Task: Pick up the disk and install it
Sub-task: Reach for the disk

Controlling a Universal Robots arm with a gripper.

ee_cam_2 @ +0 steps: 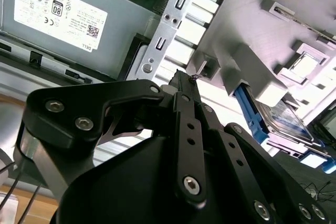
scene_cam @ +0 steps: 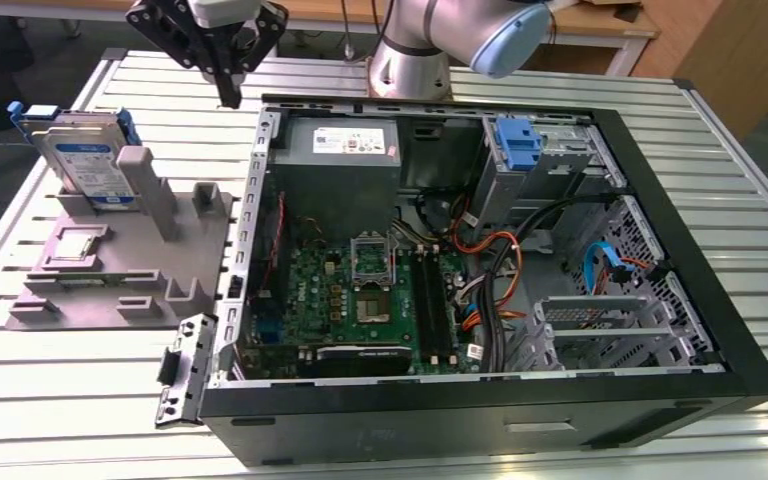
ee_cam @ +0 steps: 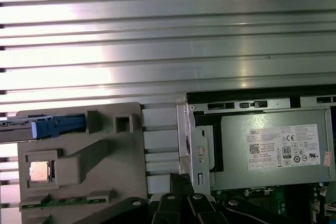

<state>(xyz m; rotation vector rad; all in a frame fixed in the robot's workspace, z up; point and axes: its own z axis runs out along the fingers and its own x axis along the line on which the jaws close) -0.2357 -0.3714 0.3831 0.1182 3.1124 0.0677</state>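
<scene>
- Standing on edge in a slot of the grey fixture [scene_cam: 104, 290], the disk [scene_cam: 84, 165] sits at the exterior view's left, label facing out, with its blue bracket around it.
- Just beside the disk, a tall grey post [scene_cam: 151, 195] of the same fixture rises on the side nearer the computer case [scene_cam: 744, 370].
- A small square chip [scene_cam: 77, 243] lies in a pocket of the fixture, below the disk in the exterior view.
- The case lies open on the slatted metal table [scene_cam: 77, 400], just beside the fixture, showing the green motherboard [scene_cam: 357, 290], the grey power supply [scene_cam: 344, 150] and a blue-handled drive bay [scene_cam: 518, 145].
- The robot arm [scene_cam: 424, 40] reaches in from the far edge of the table, behind the case.
- The gripper [scene_cam: 229, 92] hangs in the air above the table, near the case's far corner by the power supply, between fixture and case, and well apart from the disk.
- Its fingers are pressed together to a single point, with nothing between them and touching nothing.
- In the second wrist view the joined fingers [ee_cam_2: 184, 108] point toward the fixture [ee_cam_2: 252, 24], with the disk [ee_cam_2: 286, 121] off to one side of them.
</scene>
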